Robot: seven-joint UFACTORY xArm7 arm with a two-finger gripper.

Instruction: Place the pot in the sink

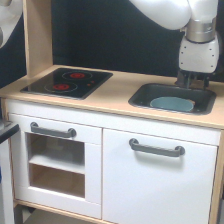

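While my white arm (172,15) reaches in from the top of the exterior view, the toy kitchen below me fills most of the scene: white cabinet fronts under a light wood bench (112,90). The door (157,175) under the sink and the oven door (52,131) on the exterior view's left each carry a grey bar handle. A black hob (67,82) with two red rings lies flat in the bench toward the exterior view's left. Toward the right, the sink (142,95) is sunk into the bench, dark grey with rounded corners. The pot (172,104) sits inside the sink, on its floor, light blue-grey and much narrower than the basin. My fingers (192,82) hang at the far rim of the sink, above and just behind the pot, apart from it. They show only as a dark blur, so I cannot tell whether they are spread or closed.
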